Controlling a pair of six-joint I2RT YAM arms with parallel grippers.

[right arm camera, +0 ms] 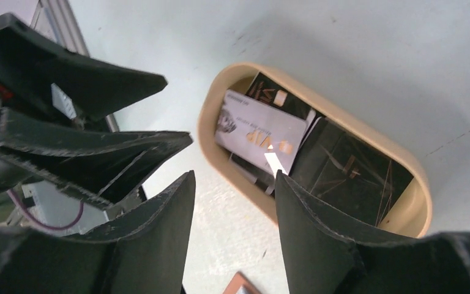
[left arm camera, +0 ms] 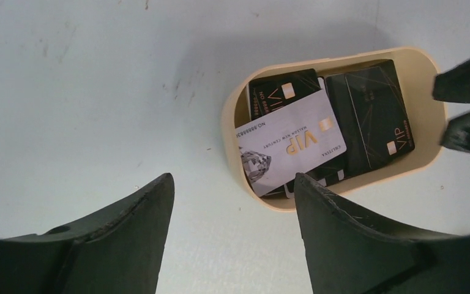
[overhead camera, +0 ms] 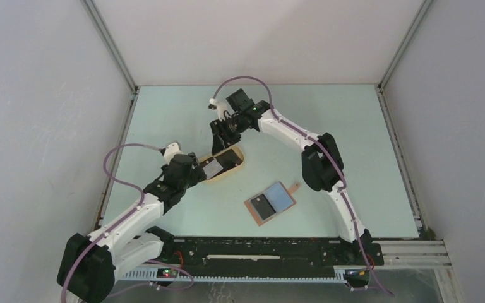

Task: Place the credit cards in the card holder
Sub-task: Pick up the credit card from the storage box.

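Note:
The credit cards lie heaped in a tan oval tray (overhead camera: pixel 235 165): a pale grey-white card (left arm camera: pixel 294 144) on top, black cards (left arm camera: pixel 370 116) beside and under it. The card holder (overhead camera: pixel 270 202) lies open on the table right of the tray, with a dark card (overhead camera: pixel 262 206) on its left half. My left gripper (left arm camera: pixel 232 184) is open just short of the tray's near end, nothing between its fingers. My right gripper (right arm camera: pixel 232 177) hangs open at the tray's far end, one fingertip (right arm camera: pixel 284 184) over the rim. In the right wrist view the pale card (right arm camera: pixel 260 135) shows too.
The right gripper's fingers (left arm camera: pixel 465 110) show at the right edge of the left wrist view. The left gripper's fingers (right arm camera: pixel 98 122) fill the left of the right wrist view. A corner of the card holder (right arm camera: pixel 242 285) shows at its bottom. Walls enclose the pale green table (overhead camera: pixel 328 126).

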